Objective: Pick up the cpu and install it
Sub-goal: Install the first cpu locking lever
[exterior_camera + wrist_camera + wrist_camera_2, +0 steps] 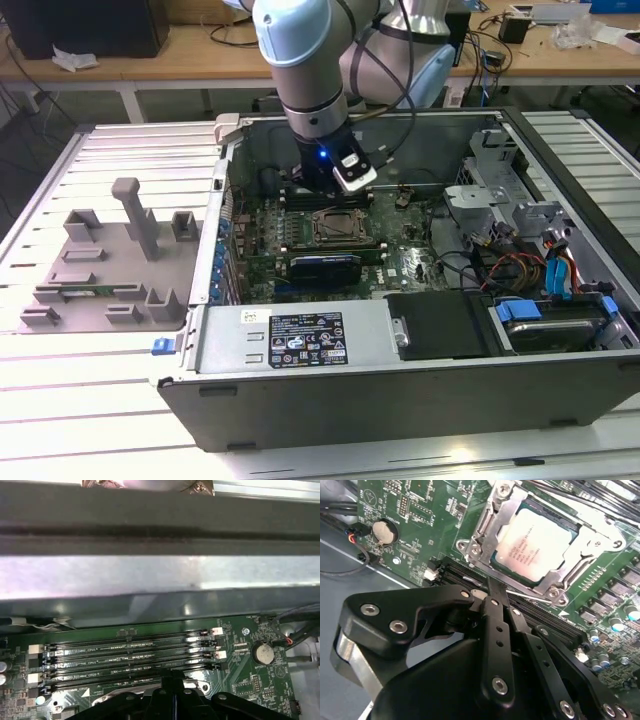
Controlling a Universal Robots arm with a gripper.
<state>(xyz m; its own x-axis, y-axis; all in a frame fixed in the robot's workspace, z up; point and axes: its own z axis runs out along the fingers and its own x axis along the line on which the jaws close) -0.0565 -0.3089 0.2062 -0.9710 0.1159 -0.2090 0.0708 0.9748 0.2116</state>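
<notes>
The arm is down inside the open computer case [420,400], and in the second wrist view the gripper [496,591] has its black fingers [498,630] pressed together, tips meeting with nothing between them. Just beyond those tips sits the cpu [534,542], silvery top up, lying flat and square inside the metal socket frame [485,527] on the green motherboard [420,510]. The gripper is near the frame's edge and apart from the chip. Beneath the fingers run the dark memory slots [465,577]. Off to one side of the gripper, the round coin battery [383,530] shines on the board. In the first wrist view the gripper [172,676] points over the same memory slots [125,655], with the case's grey wall [160,575] beyond. In the exterior view the gripper [318,190] hangs just behind the socket frame [343,228], and a grey fixture tray [110,270] lies outside the case, well away.
</notes>
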